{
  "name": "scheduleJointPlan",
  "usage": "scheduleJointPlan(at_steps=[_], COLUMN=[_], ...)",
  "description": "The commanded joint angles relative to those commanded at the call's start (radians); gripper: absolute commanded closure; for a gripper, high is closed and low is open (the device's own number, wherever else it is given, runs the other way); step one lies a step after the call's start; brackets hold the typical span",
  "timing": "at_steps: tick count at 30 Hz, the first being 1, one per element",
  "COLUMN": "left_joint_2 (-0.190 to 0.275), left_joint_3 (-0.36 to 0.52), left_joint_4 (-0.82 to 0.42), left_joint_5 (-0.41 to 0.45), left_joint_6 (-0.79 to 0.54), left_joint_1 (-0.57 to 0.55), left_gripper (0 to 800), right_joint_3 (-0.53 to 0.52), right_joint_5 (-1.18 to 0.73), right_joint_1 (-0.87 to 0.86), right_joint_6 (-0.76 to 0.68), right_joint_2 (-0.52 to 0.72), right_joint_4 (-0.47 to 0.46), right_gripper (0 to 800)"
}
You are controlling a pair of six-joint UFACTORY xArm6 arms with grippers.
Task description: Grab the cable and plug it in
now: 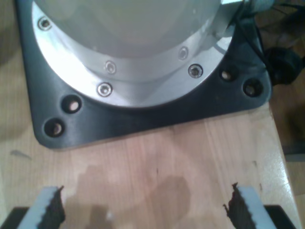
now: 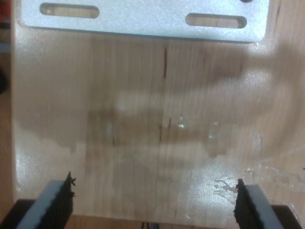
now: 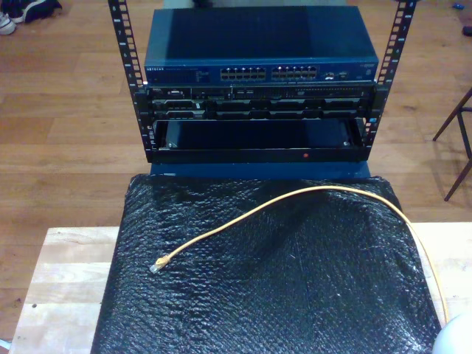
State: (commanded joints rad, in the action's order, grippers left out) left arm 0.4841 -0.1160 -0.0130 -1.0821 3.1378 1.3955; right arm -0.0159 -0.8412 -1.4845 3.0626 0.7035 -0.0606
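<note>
first pincer: my first gripper (image 1: pixel 143 207) is spread wide, nothing between the pads; it looks down on bare wood just short of a black base plate (image 1: pixel 157 112) carrying a round metal flange (image 1: pixel 143 71).
second pincer: my second gripper (image 2: pixel 155 202) is also spread wide and holding nothing, over stained wood with a slotted metal plate (image 2: pixel 143 19) ahead.
cable: the cable (image 3: pixel 295 198) lies on the black mat (image 3: pixel 258 295), arcing from the exterior view's lower right up to centre, then down to its clear connector (image 3: pixel 157 266) at lower left of centre.
target: switch (image 3: pixel 258 55) in the rack (image 3: pixel 258 110), top centre; port rows face the mat.
risk: likely slip or twist in the grasp, since cable is thin and slack; a rotated clip would jam at the port.
risk 2: slack loop may drag on the textured mat.
surface: pale wood tabletop (image 3: pixel 66 280) under the mat.
room: wood floor (image 3: pixel 66 110), a chair leg (image 3: pixel 457 147) at right edge.
</note>
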Motion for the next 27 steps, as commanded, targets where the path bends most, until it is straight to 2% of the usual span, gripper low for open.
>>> scheduleJointPlan(at_steps=[7, 11, 17, 22, 27], left_joint_2=[0.005, 0.009, 0.009, 0.009, 0.017], left_joint_3=[-0.008, -0.026, -0.077, -0.115, -0.124], left_joint_4=[-0.002, -0.003, -0.015, -0.028, -0.028], left_joint_5=[-0.008, -0.037, -0.137, -0.204, -0.215], left_joint_6=[0.002, 0.005, 0.003, 0.005, 0.008], left_joint_1=[0.002, 0.002, 0.002, 0.002, 0.002], left_gripper=[0, 0, 0, 0, 0], right_joint_3=[0.029, 0.112, 0.244, 0.336, 0.439], right_joint_5=[-0.034, -0.18, -0.338, -0.42, -0.48], right_joint_1=[0.002, 0.0, 0.002, 0.031, 0.069], right_joint_6=[-0.002, -0.002, -0.02, -0.081, -0.163], right_joint_2=[0.002, 0.002, 0.002, -0.002, -0.021], right_joint_4=[0.005, 0.005, 0.012, 0.06, 0.13], right_gripper=[1, 1, 1, 1, 1])
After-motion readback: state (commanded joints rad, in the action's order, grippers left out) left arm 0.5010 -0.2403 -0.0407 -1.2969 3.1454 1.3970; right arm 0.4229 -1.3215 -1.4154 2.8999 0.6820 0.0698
